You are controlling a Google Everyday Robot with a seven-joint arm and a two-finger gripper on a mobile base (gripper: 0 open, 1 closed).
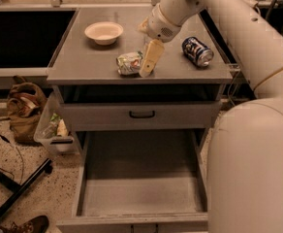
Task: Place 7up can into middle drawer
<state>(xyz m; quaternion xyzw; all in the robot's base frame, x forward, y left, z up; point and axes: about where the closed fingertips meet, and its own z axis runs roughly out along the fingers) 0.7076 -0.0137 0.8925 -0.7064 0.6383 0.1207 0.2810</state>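
Note:
The 7up can (129,63), pale green and white, lies on its side near the front edge of the grey cabinet top (83,64). My gripper (147,62) hangs from the white arm just to the can's right, its cream finger (150,57) pointing down beside the can and touching or nearly touching it. The middle drawer (139,198) is pulled wide open below, showing a long bare grey floor and low side walls. Above it, the top drawer (141,114) with the black curved handle is shut.
A white bowl (103,32) sits at the back left of the top. A dark blue can (197,51) lies on its side at the right. A brown bag (26,108) and a clear bin (54,130) stand on the floor left. My white arm (253,174) fills the right.

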